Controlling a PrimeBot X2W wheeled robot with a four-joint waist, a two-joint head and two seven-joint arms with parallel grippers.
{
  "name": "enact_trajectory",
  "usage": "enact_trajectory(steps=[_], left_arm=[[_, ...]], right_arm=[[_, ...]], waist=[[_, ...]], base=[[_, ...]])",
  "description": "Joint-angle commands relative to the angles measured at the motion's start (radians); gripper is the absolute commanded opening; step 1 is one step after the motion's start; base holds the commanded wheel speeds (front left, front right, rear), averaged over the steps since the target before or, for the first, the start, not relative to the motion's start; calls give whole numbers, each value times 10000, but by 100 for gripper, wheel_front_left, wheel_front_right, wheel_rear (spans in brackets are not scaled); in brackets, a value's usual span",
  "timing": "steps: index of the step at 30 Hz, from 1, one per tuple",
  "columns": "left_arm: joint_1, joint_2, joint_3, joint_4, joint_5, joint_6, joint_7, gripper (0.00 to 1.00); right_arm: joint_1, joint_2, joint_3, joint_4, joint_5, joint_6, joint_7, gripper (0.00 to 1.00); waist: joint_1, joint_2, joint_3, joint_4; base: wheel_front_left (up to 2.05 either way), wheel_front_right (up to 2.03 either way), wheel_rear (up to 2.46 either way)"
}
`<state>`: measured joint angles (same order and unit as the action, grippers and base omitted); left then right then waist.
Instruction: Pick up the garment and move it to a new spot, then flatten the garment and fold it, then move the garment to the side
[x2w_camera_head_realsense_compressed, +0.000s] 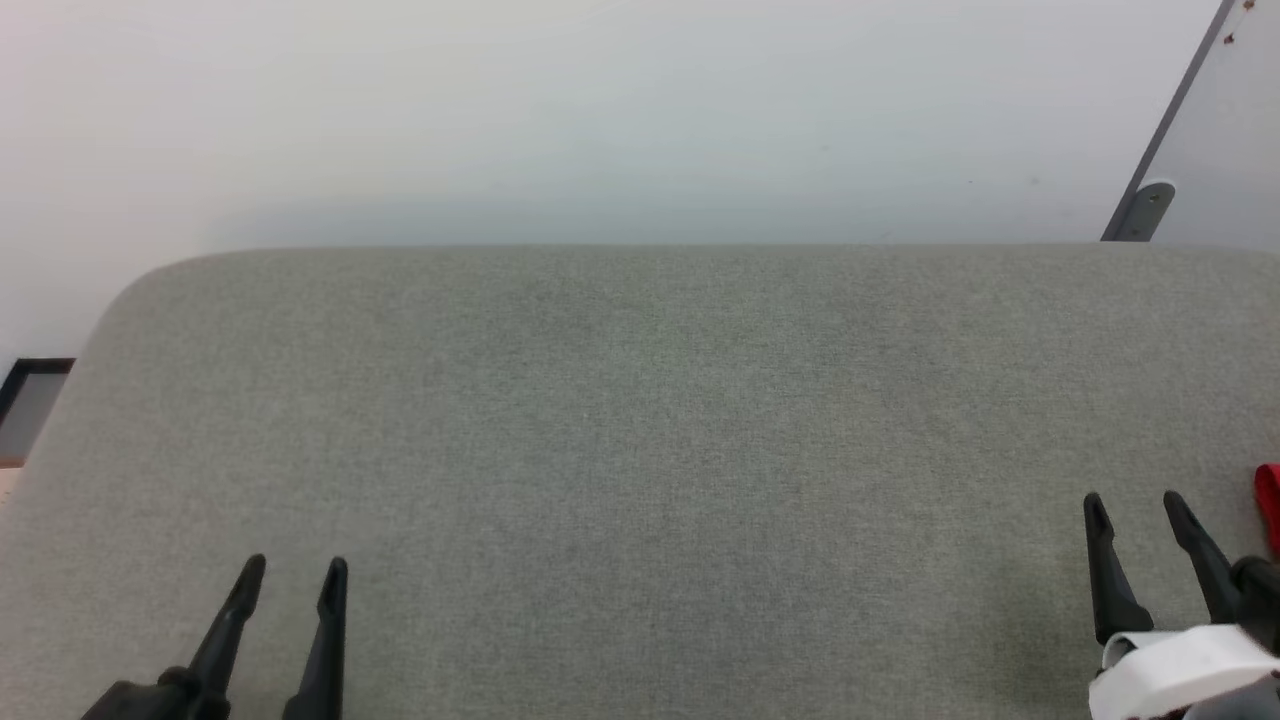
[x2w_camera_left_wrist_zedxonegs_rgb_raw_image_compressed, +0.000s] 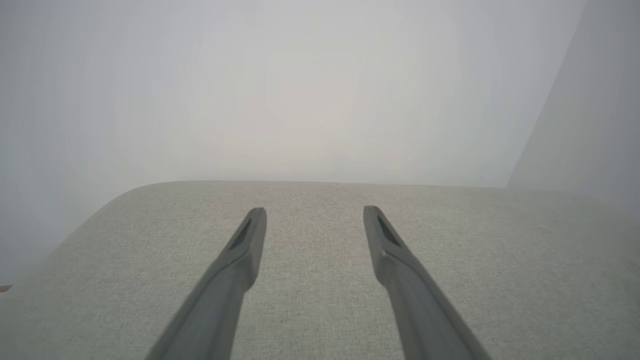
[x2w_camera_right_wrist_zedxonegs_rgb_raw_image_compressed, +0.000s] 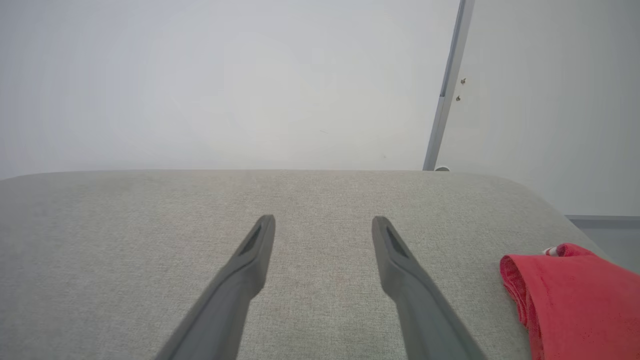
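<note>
Long dark fingers of both grippers are seen closest, low in the head view. At the lower left, the left gripper (x2w_camera_head_realsense_compressed: 296, 567) is held with its fingers parted and nothing between them. At the lower right, the right gripper (x2w_camera_head_realsense_compressed: 1132, 500) is likewise spread, with nothing gripped. Both are poised over a grey fabric-covered surface (x2w_camera_head_realsense_compressed: 640, 420) with rounded far corners; the fingertips do not touch it.

The garment (x2w_camera_right_wrist_zedxonegs_rgb_raw_image_compressed: 575, 295) is found at the right side of that surface, near the right gripper and apart from its fingers. It is seen as bunched red fabric, with a folded edge turned toward the gripper and a small bit of red-and-white trim at its top. In the head view a red sliver of it is cut off by the right edge.

A white band (x2w_camera_head_realsense_compressed: 1170, 670) is wrapped around the right wrist. Behind the surface a pale wall (x2w_camera_head_realsense_compressed: 600, 120) is seen, with a slanted grey metal strip (x2w_camera_head_realsense_compressed: 1165, 130) at the upper right and a dark frame (x2w_camera_head_realsense_compressed: 25, 385) at the left edge.
</note>
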<state>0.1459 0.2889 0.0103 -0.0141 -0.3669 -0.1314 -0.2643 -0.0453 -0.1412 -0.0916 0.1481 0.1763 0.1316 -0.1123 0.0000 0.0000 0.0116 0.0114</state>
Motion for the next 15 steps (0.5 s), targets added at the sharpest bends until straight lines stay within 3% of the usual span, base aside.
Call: enact_trajectory(steps=[1,15], left_arm=[[181,-56,86,-78,63,18,12,100],[287,-83,118,73,-147,18,12,100]], right_arm=[[292,80,-104,-251,99,-21,56,100],[757,234,-146,-1069,254,-21,399,100]], waist=[[0,0,-44,44],[0,0,-62,-9]], base=[[0,0,0],[0,0,0]])
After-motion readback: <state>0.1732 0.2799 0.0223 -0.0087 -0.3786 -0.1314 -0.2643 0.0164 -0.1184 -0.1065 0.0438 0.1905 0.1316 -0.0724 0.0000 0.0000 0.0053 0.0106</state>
